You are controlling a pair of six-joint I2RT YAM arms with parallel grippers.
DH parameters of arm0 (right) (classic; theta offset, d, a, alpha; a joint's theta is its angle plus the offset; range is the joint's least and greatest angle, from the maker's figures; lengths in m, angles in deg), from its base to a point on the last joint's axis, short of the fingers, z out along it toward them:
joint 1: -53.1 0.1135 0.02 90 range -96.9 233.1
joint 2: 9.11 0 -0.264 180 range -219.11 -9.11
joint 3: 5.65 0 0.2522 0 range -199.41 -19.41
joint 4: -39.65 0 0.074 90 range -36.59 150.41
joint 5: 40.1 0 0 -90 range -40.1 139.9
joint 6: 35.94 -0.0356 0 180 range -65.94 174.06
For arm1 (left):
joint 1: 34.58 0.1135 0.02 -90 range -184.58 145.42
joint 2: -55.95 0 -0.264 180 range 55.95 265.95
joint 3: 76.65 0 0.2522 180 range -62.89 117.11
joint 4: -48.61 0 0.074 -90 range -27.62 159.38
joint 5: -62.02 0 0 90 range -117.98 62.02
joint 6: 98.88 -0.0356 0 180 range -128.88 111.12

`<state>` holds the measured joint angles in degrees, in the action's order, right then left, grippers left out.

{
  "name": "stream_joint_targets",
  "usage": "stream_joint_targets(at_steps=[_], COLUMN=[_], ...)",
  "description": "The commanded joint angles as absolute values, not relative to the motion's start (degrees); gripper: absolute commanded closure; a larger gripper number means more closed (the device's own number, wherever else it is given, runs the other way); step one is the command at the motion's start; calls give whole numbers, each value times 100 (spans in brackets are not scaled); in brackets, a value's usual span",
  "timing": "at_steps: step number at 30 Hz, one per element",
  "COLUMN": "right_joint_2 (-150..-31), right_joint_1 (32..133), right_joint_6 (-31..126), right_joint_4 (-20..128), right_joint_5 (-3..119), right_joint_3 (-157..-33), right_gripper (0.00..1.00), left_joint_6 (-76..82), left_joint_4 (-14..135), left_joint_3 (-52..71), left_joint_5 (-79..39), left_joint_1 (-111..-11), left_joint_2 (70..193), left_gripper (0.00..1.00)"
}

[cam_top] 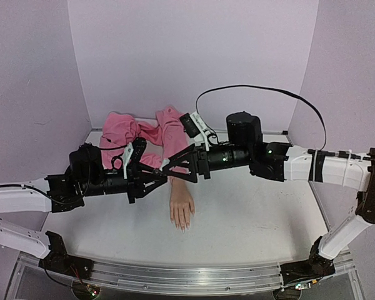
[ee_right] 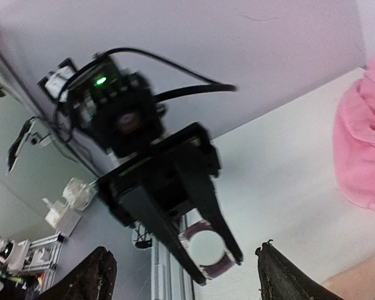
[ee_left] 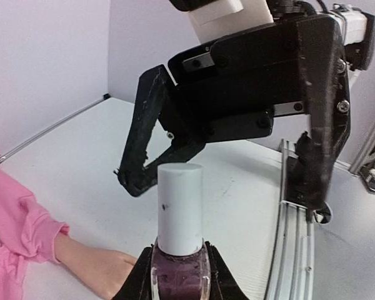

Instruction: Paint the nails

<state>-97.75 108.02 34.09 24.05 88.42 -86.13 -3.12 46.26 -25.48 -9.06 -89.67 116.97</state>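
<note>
The pale mannequin hand [cam_top: 181, 206] lies palm down on the white table, its pink sleeve [cam_top: 159, 134] behind it. Its nails [cam_top: 182, 225] are at the near fingertips, too small to tell their colour. My left gripper [cam_top: 161, 171] is shut on a nail polish bottle [ee_left: 180, 275] of dark purple glass with a white cap [ee_left: 179, 209], held above the wrist. My right gripper [cam_top: 170, 167] is open, its fingers [ee_left: 137, 165] just beyond the cap, apart from it. In the right wrist view the cap [ee_right: 206, 245] shows end on between my open right gripper [ee_right: 184, 251].
The pink cloth [ee_left: 12, 225] bunches at the back left of the table [cam_top: 250, 219]. The aluminium rail [ee_left: 294, 250] runs along the near edge. Purple walls close the back and sides.
</note>
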Motion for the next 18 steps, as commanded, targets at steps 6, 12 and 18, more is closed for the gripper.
stream_joint_targets(at_steps=[6,12,18], right_joint_2=[-10146,-10529,-10835], right_joint_1=[10993,11140,11187], right_joint_6=[1658,1606,1501], right_joint_4=[2632,2638,2588], right_joint_5=[6730,6522,6589], right_joint_3=[-9391,-9859,-10031], right_gripper=[37,53,73], left_joint_6=[-1485,-1484,-1358], left_joint_4=[4216,4217,4225], left_joint_3=[-2396,-2290,-2247], left_joint_5=[-4314,-4762,-4784], left_joint_1=[-9796,-9909,-9909], left_joint_2=[11739,11913,11937], left_gripper=[100,100,100])
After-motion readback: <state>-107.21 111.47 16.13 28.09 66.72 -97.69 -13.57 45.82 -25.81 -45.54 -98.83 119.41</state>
